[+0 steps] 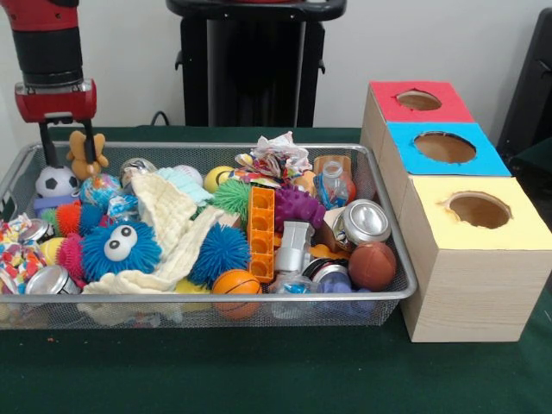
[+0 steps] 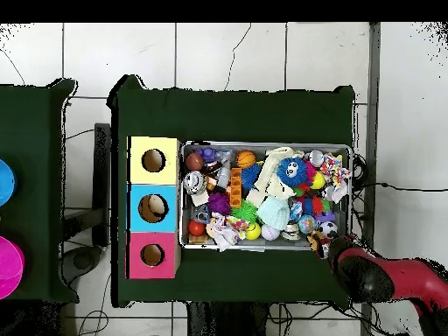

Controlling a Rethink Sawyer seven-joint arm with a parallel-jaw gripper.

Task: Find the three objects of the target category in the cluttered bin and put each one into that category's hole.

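The wire mesh bin [image 1: 259, 297] is full of clutter. My gripper [image 1: 67, 147] hangs over its far left corner, fingers apart. A tan teddy bear [image 1: 86, 155] sits upright there, against the right finger [image 1: 90, 138], just behind a small soccer ball [image 1: 56, 181]. The bear is not gripped. I cannot pick out the tiger or the pale plush in the pile. The red-surround hole [image 1: 418, 100] is the far one on the wood box. In the overhead view the gripper [image 2: 328, 248] is at the bin's [image 2: 262, 145] lower right corner and the red hole [image 2: 152, 255] is at lower left.
The box also has a blue-surround hole [image 1: 444, 147] and a yellow-surround hole [image 1: 479, 210]. The bin holds blue puffer balls [image 1: 121, 248], a cream cloth [image 1: 168, 220], an orange block [image 1: 260, 233], cans [image 1: 366, 220] and small basketballs [image 1: 235, 285]. The black pedestal [image 1: 254, 60] stands behind.
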